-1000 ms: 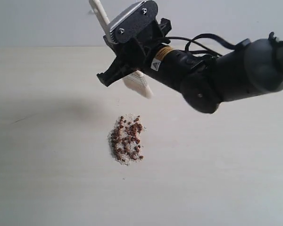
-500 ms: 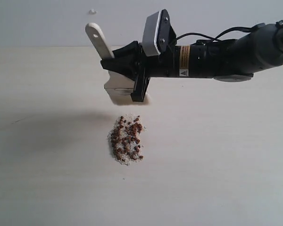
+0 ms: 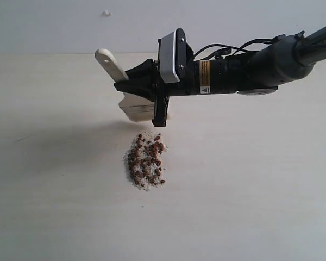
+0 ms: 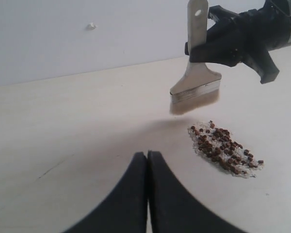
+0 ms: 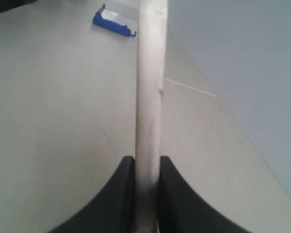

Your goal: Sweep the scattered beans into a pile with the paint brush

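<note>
The beans (image 3: 145,162) lie in one tight reddish-brown heap on the pale table (image 3: 250,190), mixed with off-white crumbs. They also show in the left wrist view as the beans (image 4: 224,149). My right gripper (image 3: 145,93) reaches in from the right and is shut on the paint brush (image 3: 135,106) at its wooden handle. The brush hangs above the table just behind the heap, its bristles (image 4: 194,103) pointing down and clear of the beans. The handle (image 5: 149,77) runs up between the right gripper (image 5: 147,162) fingers. My left gripper (image 4: 147,158) is shut and empty, well above the table and away from the heap.
A blue flat object (image 5: 114,20) lies far off on the table in the right wrist view. A small white speck (image 3: 106,12) sits on the back wall. A faint scratch (image 4: 53,167) marks the table near the left gripper.
The right wrist has rolled and levelled out, turning the brush from tilted to bristles-down. In the last half second the brush sank slightly and shifted left. The heap has not moved.
</note>
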`<state>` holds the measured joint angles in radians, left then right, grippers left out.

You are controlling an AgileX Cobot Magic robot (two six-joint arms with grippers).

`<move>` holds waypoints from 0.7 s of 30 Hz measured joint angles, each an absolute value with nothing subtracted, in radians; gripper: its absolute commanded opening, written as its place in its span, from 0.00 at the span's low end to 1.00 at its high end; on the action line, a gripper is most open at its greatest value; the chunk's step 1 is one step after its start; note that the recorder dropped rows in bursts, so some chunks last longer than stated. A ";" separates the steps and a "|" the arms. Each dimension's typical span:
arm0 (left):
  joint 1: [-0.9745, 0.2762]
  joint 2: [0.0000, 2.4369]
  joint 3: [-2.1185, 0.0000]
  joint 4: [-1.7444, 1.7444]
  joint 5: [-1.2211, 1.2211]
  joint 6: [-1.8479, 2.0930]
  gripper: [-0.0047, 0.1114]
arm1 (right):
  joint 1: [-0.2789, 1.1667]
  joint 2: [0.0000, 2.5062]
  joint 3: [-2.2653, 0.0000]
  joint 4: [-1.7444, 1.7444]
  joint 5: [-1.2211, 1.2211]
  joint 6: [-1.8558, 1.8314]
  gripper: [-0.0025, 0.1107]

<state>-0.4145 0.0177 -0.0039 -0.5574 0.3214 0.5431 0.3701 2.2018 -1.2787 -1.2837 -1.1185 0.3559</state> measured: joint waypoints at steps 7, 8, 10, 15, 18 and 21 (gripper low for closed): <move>-0.415 0.018 -0.004 -0.557 0.321 0.543 0.04 | 0.370 2.206 -1.279 -1.383 -1.088 0.352 0.02; -0.415 0.018 -0.004 -0.557 0.321 0.543 0.04 | 0.370 2.211 -1.279 -1.387 -1.088 0.352 0.02; -0.415 0.018 -0.004 -0.557 0.321 0.543 0.04 | 0.370 2.222 -1.279 -1.391 -1.088 0.352 0.02; -0.415 0.018 -0.004 -0.557 0.321 0.543 0.04 | 0.370 2.256 -1.281 -1.399 -1.153 0.372 0.02; -0.415 0.018 -0.004 -0.557 0.321 0.543 0.04 | 0.370 2.264 -1.281 -1.419 -1.196 0.402 0.02; -0.415 0.018 -0.004 -0.557 0.321 0.543 0.04 | 0.370 2.264 -1.281 -1.448 -1.212 0.433 0.02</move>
